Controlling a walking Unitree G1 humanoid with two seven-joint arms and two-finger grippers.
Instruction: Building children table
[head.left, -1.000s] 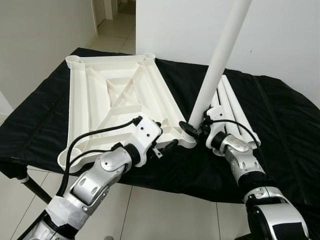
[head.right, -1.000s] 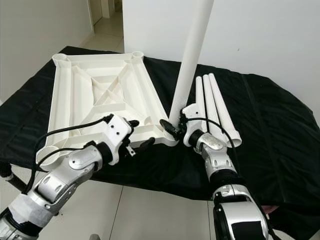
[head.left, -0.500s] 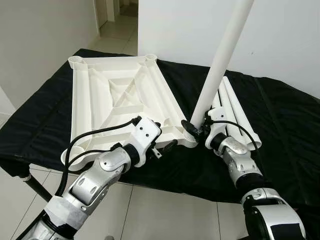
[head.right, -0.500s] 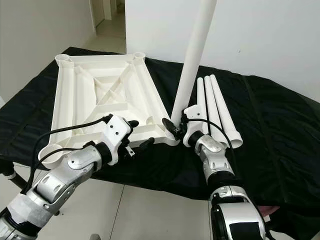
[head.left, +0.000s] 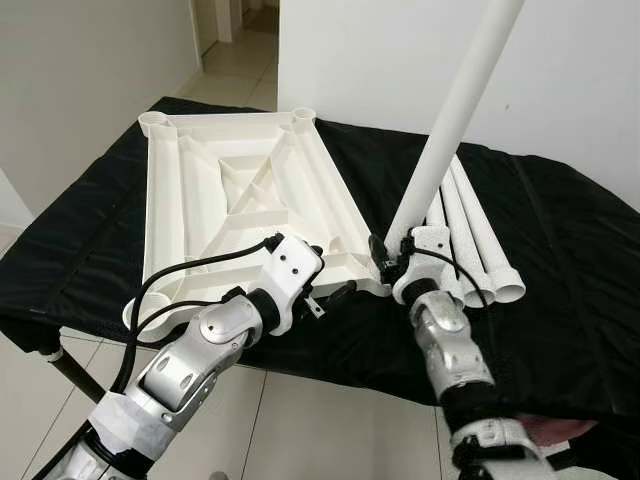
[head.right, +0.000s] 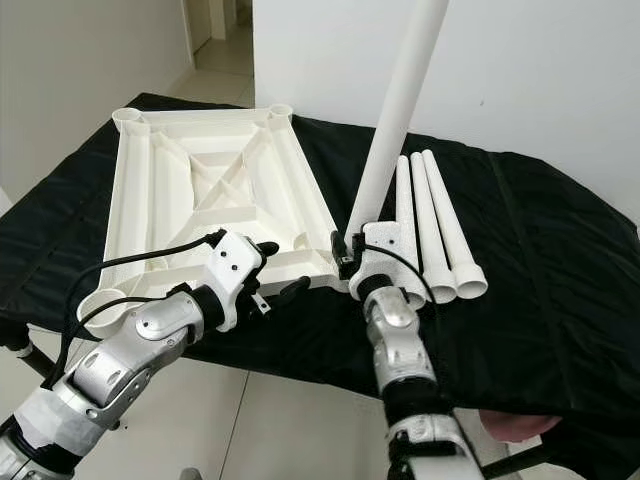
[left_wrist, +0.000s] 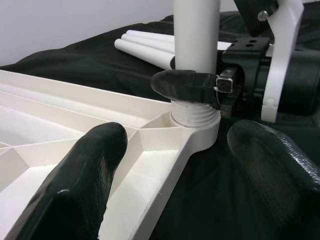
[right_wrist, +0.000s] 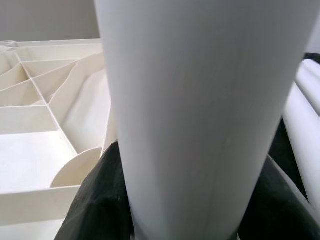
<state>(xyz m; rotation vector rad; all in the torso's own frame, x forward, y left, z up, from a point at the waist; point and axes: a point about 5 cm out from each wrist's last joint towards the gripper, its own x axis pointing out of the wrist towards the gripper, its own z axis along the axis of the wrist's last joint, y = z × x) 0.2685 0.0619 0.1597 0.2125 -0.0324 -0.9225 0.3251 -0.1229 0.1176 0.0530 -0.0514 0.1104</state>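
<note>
White tabletop (head.left: 240, 195) and white legs (head.left: 470, 235) lie on a plain black cloth (head.left: 560, 260).

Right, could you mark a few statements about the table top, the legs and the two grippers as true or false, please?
1. The table top lies upside down on the black cloth, ribs facing up. True.
2. The right gripper is shut on the standing leg just above its threaded end. True.
3. The standing leg sits in a far corner socket of the table top. False: it stands in the near corner socket, on the robot's right.
4. Five spare legs lie on the cloth. False: three spare legs lie side by side, right of the table top.
5. The left gripper is clamped on the standing leg. False: its fingers are open, by the table top's near edge.
</note>
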